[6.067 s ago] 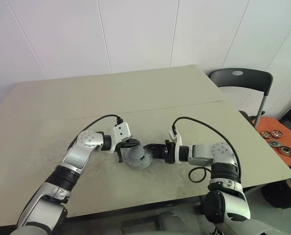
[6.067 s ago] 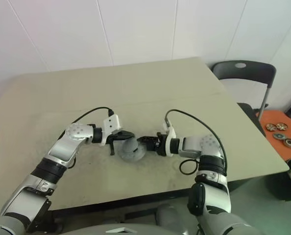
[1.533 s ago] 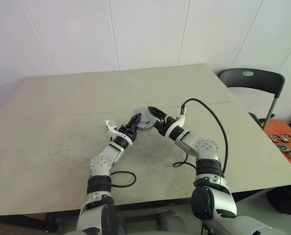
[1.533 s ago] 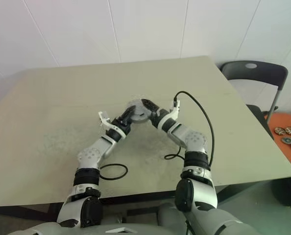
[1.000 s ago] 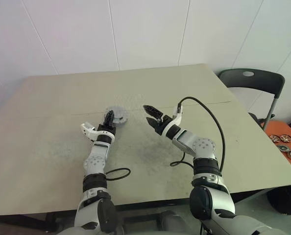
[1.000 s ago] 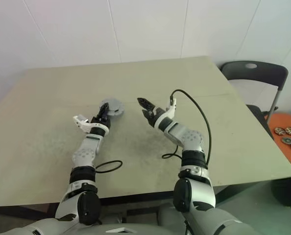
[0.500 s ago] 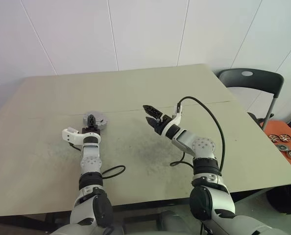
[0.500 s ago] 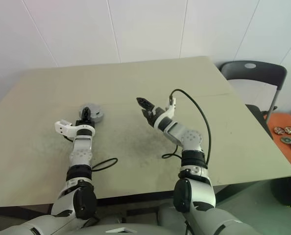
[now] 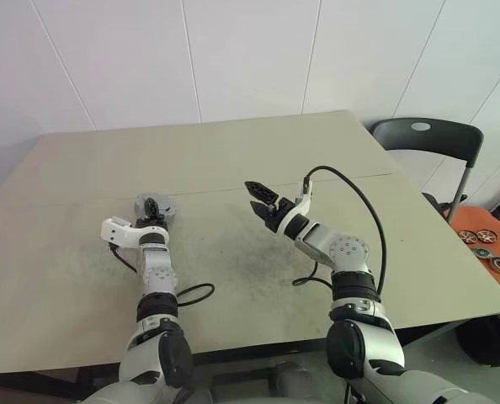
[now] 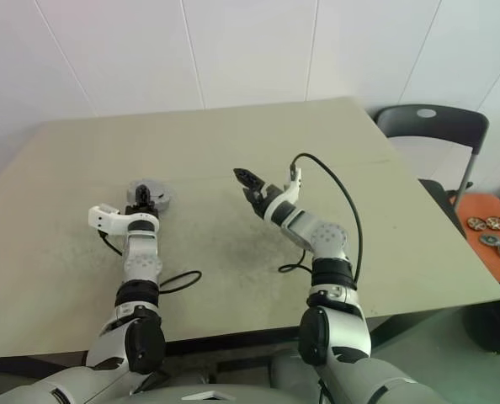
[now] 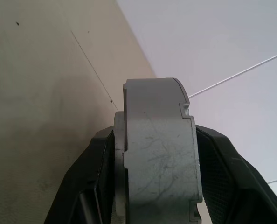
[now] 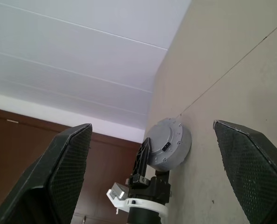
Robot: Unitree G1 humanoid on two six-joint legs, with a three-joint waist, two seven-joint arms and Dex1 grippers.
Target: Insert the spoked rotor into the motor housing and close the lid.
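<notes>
Left gripper [image 9: 153,207] was clamped on the motor housing [image 9: 155,204], one black finger [image 11: 89,179] pressed against each flat side of the grey puck, which lay flat between them. In the left wrist view the housing showed edge-on, with the lid [image 11: 119,163] seated as a thinner disc against one face. From the head views, the housing sat at the left of the table [image 9: 233,160], low at the surface; whether it touched the top could not be told. A black cable [image 9: 191,295] looped on the table nearer in, beside the left forearm.

Right gripper [image 9: 259,199] hovered above the middle of the table with its fingers [image 12: 66,175] spread wide and nothing between them, well apart from the housing and pointing toward it. Its own cable [image 9: 351,189] arched over the arm.

Beyond the table's right edge stood a dark chair [image 9: 422,139], and at the far right an orange tray [image 9: 486,244] held several round metal parts.
</notes>
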